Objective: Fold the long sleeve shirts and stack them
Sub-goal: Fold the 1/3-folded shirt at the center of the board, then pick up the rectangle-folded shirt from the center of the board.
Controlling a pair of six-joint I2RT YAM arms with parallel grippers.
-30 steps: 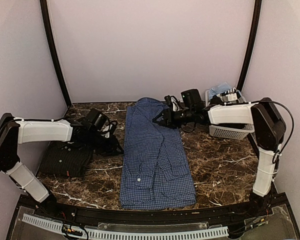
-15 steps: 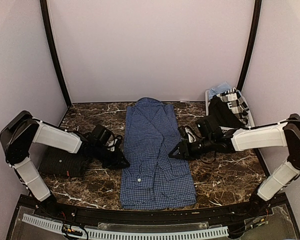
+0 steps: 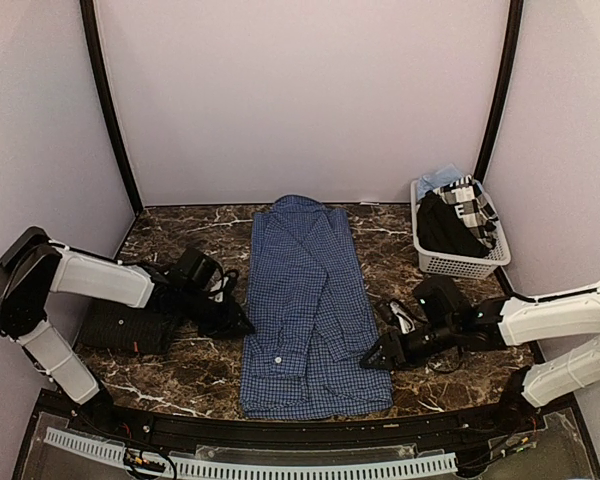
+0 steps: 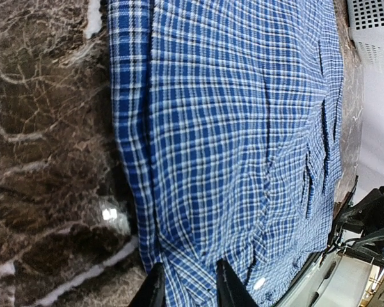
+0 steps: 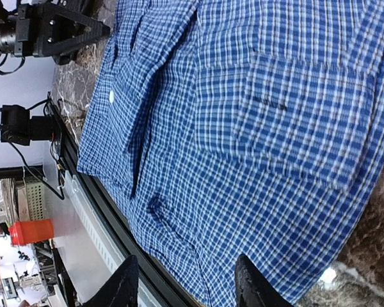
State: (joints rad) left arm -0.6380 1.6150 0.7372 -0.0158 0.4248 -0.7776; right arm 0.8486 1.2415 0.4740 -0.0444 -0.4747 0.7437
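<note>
Two shirts lay on the marble table. The near-black shirt was folded at far left, and the blue checked shirt was stretched long down the centre. The left gripper was low at the blue shirt's left edge, its fingers only narrowly parted and pinching nothing; its own camera showed flat cloth between them. The right gripper was at the right edge near the hem, partly open and empty. One white slatted basket of clothes stood far right. Only the overhead showed the dark shirt, and the right wrist view made out a folded sleeve's end.
</note>
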